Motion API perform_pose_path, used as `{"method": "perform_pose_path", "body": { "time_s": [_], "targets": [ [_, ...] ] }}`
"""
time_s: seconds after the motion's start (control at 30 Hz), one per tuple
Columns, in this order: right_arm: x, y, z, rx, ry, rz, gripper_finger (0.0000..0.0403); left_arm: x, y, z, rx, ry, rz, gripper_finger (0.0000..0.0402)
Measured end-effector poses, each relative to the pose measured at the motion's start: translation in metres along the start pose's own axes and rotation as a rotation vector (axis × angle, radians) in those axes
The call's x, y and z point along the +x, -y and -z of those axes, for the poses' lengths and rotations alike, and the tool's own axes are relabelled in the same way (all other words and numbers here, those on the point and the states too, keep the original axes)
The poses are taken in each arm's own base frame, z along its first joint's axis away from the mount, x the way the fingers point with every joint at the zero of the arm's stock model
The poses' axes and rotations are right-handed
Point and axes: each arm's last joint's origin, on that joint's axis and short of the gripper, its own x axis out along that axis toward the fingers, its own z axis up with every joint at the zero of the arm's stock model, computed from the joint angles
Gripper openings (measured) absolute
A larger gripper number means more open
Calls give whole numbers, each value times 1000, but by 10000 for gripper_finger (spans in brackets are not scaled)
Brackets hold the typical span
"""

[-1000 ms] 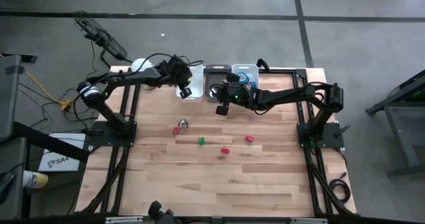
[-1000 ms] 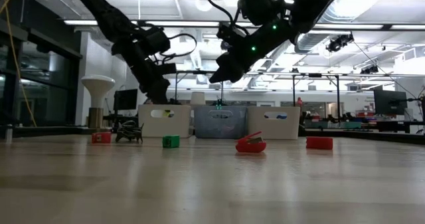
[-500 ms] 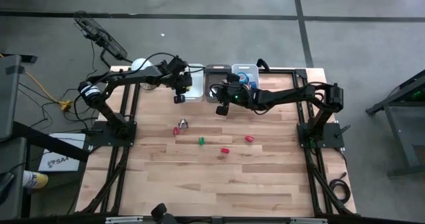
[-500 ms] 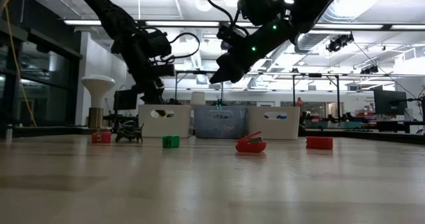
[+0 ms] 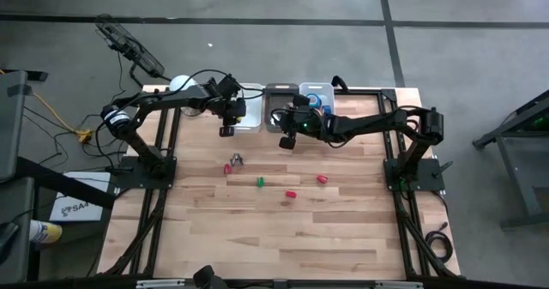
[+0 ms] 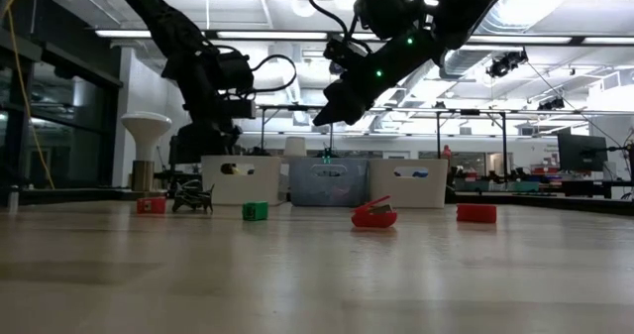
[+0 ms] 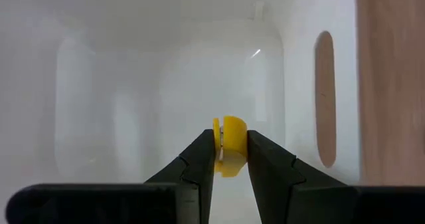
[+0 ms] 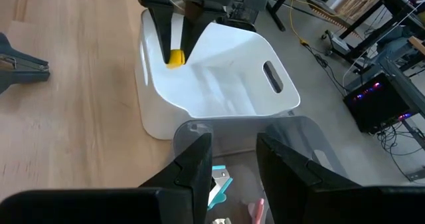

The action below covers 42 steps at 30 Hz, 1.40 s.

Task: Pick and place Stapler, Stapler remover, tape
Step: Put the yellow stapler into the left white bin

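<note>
The yellow tape (image 7: 229, 144) is held on edge between the left gripper (image 7: 230, 159) fingertips, pinched. It is seen over the white bin (image 8: 219, 84). The right gripper (image 8: 234, 159) fingers are spread, empty.

no text, label or number can be read in these views except a few letters on the white box at the lower left of the high view.

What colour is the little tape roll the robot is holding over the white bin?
Yellow. The tape shows best in the left wrist view.

even overhead light; the low view is backlit by bright ceiling strips, arms silhouetted, foreground table soft.
</note>
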Motion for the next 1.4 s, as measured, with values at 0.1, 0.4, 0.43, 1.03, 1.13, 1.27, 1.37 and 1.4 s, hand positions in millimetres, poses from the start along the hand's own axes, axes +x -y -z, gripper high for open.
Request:
{"method": "perform_pose_path", "body": {
  "time_s": [0.1, 0.4, 0.43, 1.03, 1.13, 1.27, 1.37, 1.4],
  "targets": [
    [0, 0, 0, 0, 0, 0, 110, 0, 0, 0, 9, 0, 0, 78],
    [0, 0, 0, 0, 0, 0, 110, 0, 0, -2, 11, 34, 14, 79],
    [0, 0, 0, 0, 0, 0, 110, 0, 0, -2, 12, 42, 17, 80],
    [0, 0, 0, -2, 0, 0, 110, 0, -1, -3, 13, 49, 12, 127],
    [0, 0, 0, -3, 0, 0, 110, 0, -2, -4, 15, 58, 4, 127],
    [0, 0, 0, -2, 0, 0, 110, 0, -2, -5, 17, 71, -1, 127],
    [0, 0, 0, -2, 0, 0, 110, 0, -2, -5, 15, 73, 1, 127],
    [0, 0, 0, -3, 0, 0, 110, 0, -2, -5, 15, 73, 2, 128]
  ]
}}
